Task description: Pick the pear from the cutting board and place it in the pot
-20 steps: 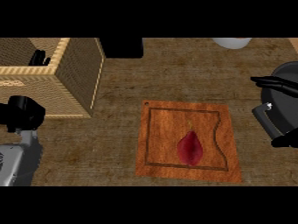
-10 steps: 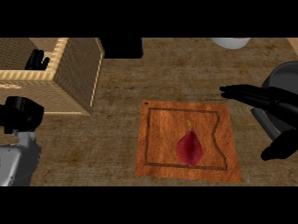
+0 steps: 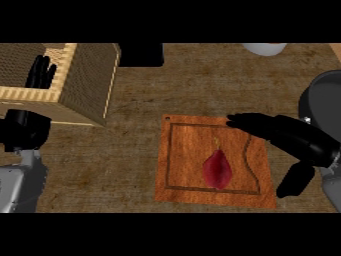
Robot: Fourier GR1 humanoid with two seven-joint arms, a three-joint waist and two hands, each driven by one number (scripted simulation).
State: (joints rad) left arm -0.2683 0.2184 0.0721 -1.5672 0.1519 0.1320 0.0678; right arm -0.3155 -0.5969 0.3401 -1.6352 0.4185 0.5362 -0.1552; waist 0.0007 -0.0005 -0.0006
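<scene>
Over the cutting board [image 3: 216,165] we hold our right hand [image 3: 295,137], fingers spread and holding nothing, its tips above the board's upper right corner. We judge this the reach: the dark red pear [image 3: 217,168] lies untouched at the board's middle, stem pointing away from us. Next we must lower and curl around it. The dark pot [image 3: 329,95] sits just right of the board, with open counter between. Our left hand [image 3: 38,72] rests open with its fingers inside the wicker basket [image 3: 84,87], well apart.
</scene>
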